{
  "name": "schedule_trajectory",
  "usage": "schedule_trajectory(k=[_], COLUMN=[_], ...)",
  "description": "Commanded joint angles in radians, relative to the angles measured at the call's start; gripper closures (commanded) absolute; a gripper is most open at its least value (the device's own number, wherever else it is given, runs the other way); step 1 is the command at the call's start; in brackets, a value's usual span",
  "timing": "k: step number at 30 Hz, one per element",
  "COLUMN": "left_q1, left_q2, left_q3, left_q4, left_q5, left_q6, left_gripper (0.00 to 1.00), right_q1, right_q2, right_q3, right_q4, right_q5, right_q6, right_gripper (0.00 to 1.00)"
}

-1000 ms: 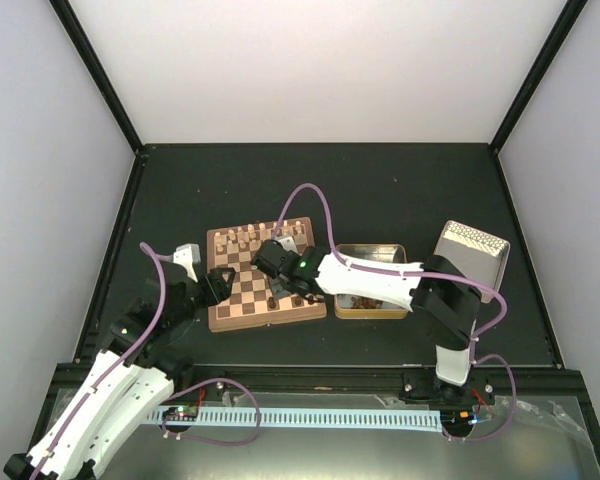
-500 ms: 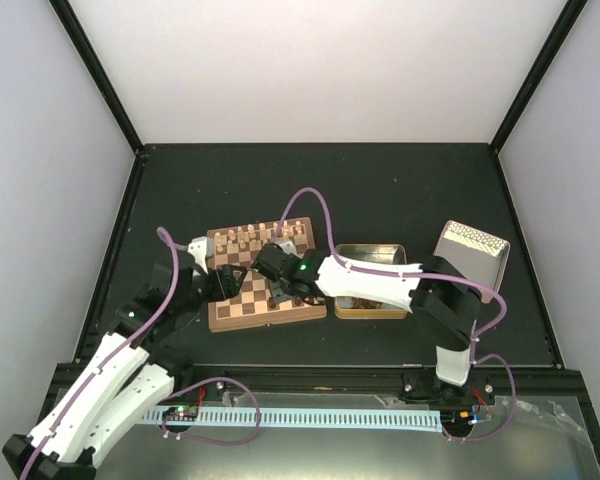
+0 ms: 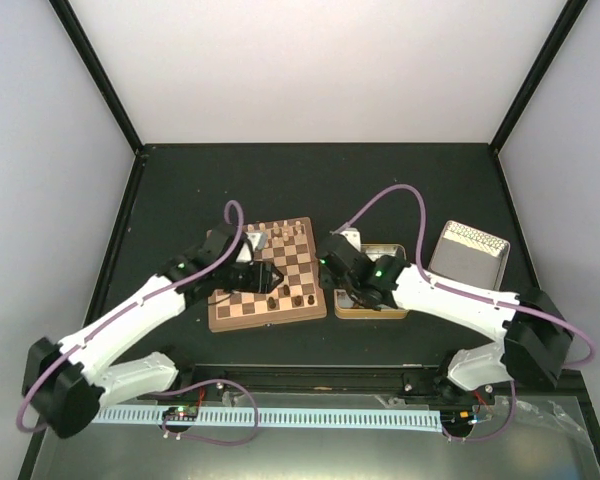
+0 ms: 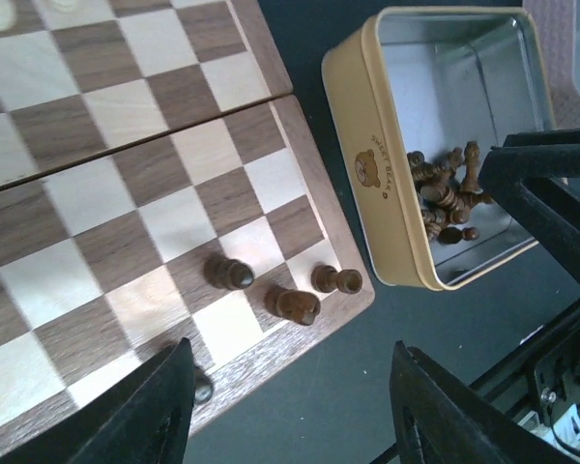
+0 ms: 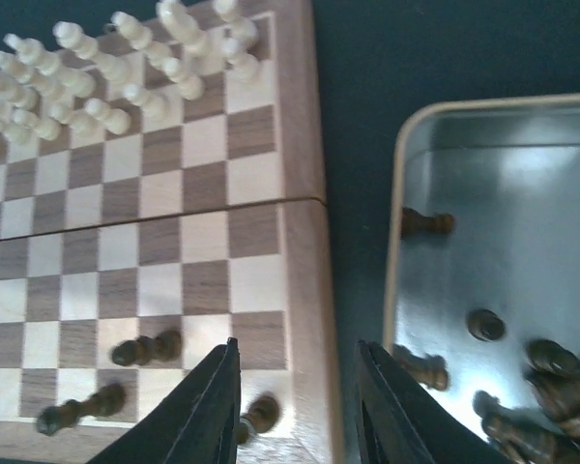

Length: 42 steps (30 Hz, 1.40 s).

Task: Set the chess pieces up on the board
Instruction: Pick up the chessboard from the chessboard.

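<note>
The board (image 3: 242,312) lies in the middle of the table. Three dark brown chess pieces (image 4: 292,305) stand close together at its near right corner, and a fourth (image 4: 203,390) shows beside my left finger. My left gripper (image 4: 290,411) hangs open over that corner with nothing between its jaws; from above it (image 3: 272,280) sits over the board's near half. My right gripper (image 5: 295,391) is open and empty above the strip between the board's right border (image 5: 304,271) and the tin (image 5: 398,251). More dark pieces (image 5: 551,401) lie in the tin.
Cream chessmen (image 5: 116,77) fill the board's far rows. The yellow-sided tin (image 3: 383,312) stands just right of the board, its lid (image 3: 467,250) further right. Black frame posts border the table.
My right gripper has opened and drawn back right from the board to the tin's left edge. My left arm has swung right over the board's near half.
</note>
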<state>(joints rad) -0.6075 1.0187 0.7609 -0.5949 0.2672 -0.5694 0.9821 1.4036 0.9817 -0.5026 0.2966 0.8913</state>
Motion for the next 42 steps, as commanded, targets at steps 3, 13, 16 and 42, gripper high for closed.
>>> schedule_trajectory(k=[3, 13, 16, 42], left_q1=[-0.073, -0.121, -0.128, -0.138], left_q2=[0.208, 0.412, 0.445, 0.542], left_q3=[0.138, 0.255, 0.265, 0.314], left_q4=[-0.045, -0.136, -0.147, -0.191], left_q5=[-0.036, -0.133, -0.139, -0.191], left_q6=[0.014, -0.001, -0.001, 0.033], left_gripper=[0.52, 0.56, 0.57, 0.97], right_q1=[-0.045, -0.089, -0.093, -0.096], right_q2=[-0.103, -0.168, -0.171, -0.204], right_q3=[-0.124, -0.196, -0.203, -0.219], right_q4=[0.056, 0.077, 0.084, 0.079], right_q5=[0.049, 0.040, 0.038, 0.045], right_q6=[0.067, 0.058, 0.056, 0.048], right_gripper=[0.67, 0.68, 0.68, 0.69])
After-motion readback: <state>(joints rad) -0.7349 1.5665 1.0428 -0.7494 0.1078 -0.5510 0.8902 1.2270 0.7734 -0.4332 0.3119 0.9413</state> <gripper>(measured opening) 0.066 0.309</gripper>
